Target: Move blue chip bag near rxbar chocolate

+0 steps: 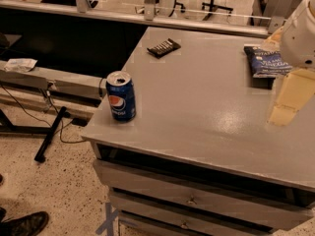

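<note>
Pepsi can, bar, bag and gripper across a grey table (206, 107).
Pepsi can (120, 96) at lower left; rxbar chocolate (164, 47) at upper centre; blue chip bag (268, 61) flat at upper right, well apart from it. The gripper (284, 102) hangs just below the bag, and it is wide open. The bag is likely light, soft, slippery foil: pinch an edge seam.

One worktop (206, 112) carries three things: one blue bag (267, 61), one black bar (164, 47), one can (121, 96). One gripper (281, 113) hangs over the worktop's right side, near the bag.
</note>
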Robot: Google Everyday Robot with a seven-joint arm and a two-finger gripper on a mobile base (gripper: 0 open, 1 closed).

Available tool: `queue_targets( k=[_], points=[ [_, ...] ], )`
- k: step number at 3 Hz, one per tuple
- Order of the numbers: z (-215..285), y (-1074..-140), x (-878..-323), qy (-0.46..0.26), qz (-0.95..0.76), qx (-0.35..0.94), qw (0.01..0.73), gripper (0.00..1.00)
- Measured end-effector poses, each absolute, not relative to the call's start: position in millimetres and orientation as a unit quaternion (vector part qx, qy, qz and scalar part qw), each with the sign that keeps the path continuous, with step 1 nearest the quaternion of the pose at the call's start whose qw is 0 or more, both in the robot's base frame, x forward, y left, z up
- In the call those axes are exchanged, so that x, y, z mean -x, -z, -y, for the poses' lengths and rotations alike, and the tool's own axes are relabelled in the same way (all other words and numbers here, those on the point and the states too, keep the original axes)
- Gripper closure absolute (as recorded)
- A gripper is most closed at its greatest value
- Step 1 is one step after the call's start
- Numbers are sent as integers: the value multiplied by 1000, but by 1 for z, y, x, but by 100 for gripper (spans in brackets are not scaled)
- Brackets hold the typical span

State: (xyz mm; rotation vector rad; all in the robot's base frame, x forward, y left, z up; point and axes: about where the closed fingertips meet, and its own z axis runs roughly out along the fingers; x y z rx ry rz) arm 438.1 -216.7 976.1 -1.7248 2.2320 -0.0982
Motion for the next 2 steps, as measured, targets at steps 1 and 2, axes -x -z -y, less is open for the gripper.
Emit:
queue_targets(
  k=[1, 2],
  points=[
    [217, -976, -438, 34, -781, 603, 159, 0],
    [237, -964, -462, 39, -786, 592, 174, 0]
  ],
)
